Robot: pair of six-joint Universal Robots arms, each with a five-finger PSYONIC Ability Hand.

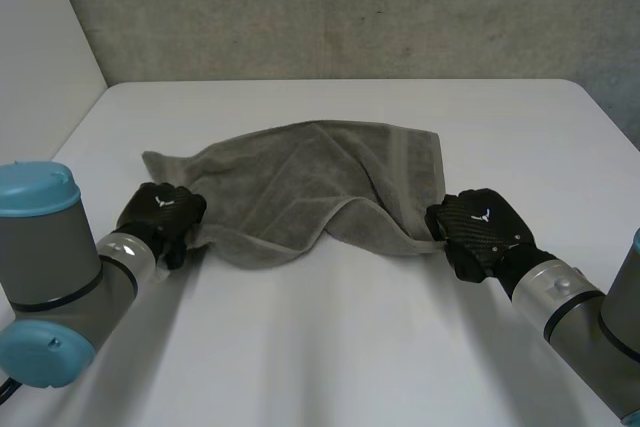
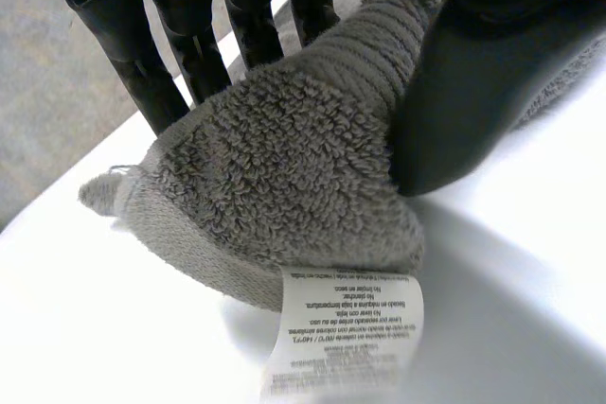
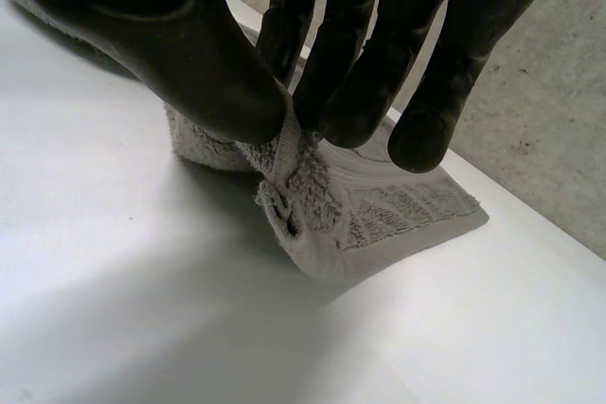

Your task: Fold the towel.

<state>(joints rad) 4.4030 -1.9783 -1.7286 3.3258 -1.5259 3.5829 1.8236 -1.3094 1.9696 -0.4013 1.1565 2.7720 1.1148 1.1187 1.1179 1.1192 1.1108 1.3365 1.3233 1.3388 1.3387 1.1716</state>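
A grey towel lies rumpled and partly folded over itself across the middle of the white table. My left hand is at its near left corner. In the left wrist view the thumb presses the thick towel fold against the fingers behind it, and a white care label hangs below. My right hand is at the towel's near right corner. There the thumb and fingertips pinch the corner of the towel just above the table.
Bare white table stretches in front of the towel and on both sides. A grey wall runs behind the table's far edge. Both arms come in from the near corners.
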